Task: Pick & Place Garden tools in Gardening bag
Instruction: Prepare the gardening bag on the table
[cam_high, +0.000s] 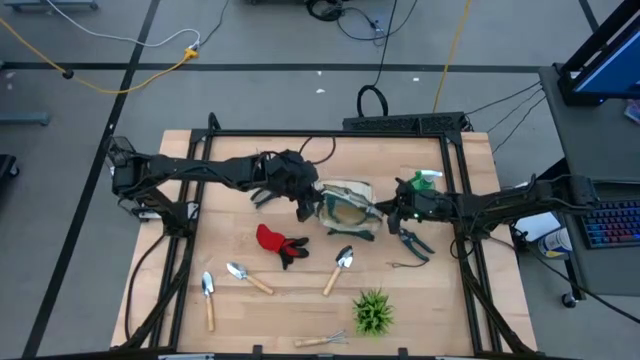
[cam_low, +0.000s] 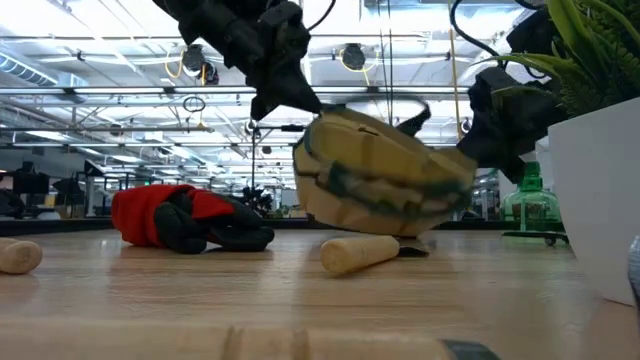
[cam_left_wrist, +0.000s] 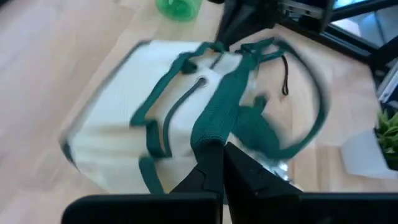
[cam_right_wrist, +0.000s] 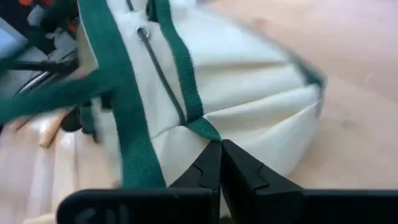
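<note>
The cream gardening bag (cam_high: 347, 207) with dark green trim sits mid-table between my two grippers. In the low view the gardening bag (cam_low: 385, 180) is tilted. My left gripper (cam_high: 305, 203) is shut on its left side and my right gripper (cam_high: 386, 212) is shut on its right side. A red-and-black glove (cam_high: 277, 242), three wooden-handled trowels (cam_high: 208, 296) (cam_high: 248, 277) (cam_high: 339, 269) and a small rake (cam_high: 322, 340) lie on the near half of the table. Dark-handled shears (cam_high: 412, 242) lie right of the bag. My left gripper pinches a dark green webbing strap (cam_left_wrist: 214, 127) on the bag's side between its two fingers, at their free ends. The strap runs away from the fingers over the cream fabric. My right gripper pinches the bag where a green strap (cam_right_wrist: 202, 127) meets the cream fabric, between its two fingers at their free ends. The fabric folds in creases at the fingers.
A green spiky plant (cam_high: 373, 312) in a white pot stands near the front edge, and it fills the right of the low view (cam_low: 590, 150). A green bottle (cam_high: 425, 180) stands behind the right gripper. Bare wood lies at the table's far left.
</note>
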